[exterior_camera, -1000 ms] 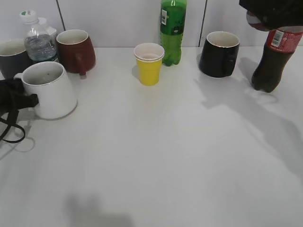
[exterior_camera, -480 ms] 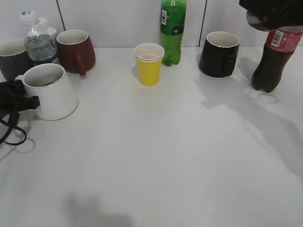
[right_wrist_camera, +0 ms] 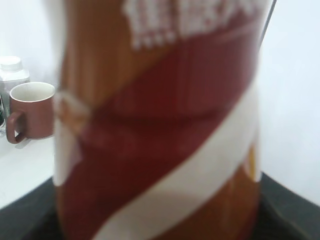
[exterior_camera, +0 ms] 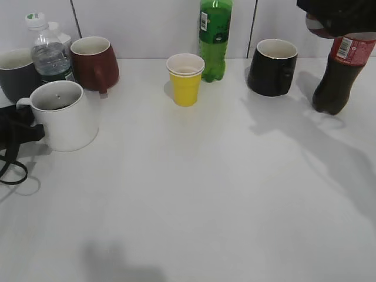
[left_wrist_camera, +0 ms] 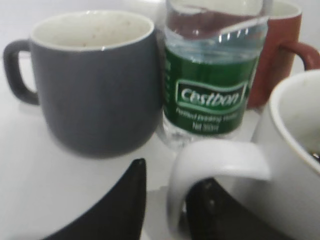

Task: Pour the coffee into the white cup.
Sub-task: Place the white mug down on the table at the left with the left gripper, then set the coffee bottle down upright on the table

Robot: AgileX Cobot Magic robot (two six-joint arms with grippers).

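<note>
White tabletop [exterior_camera: 194, 188] stretches before a pale wall. My left gripper [left_wrist_camera: 167, 210] has its jaws around the handle of the white cup [exterior_camera: 63, 114], at the table's left edge. My right gripper [exterior_camera: 338, 13], at the top right, grasps the coffee [right_wrist_camera: 160, 130], bottle filling its wrist view.

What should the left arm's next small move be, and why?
Probably finish opening and back away from the handle, leaving the white cup where it stands. The left pincer already straddles its handle but is opening, and the cup sits at the far left while the coffee bottle is held up at the far right.
</note>
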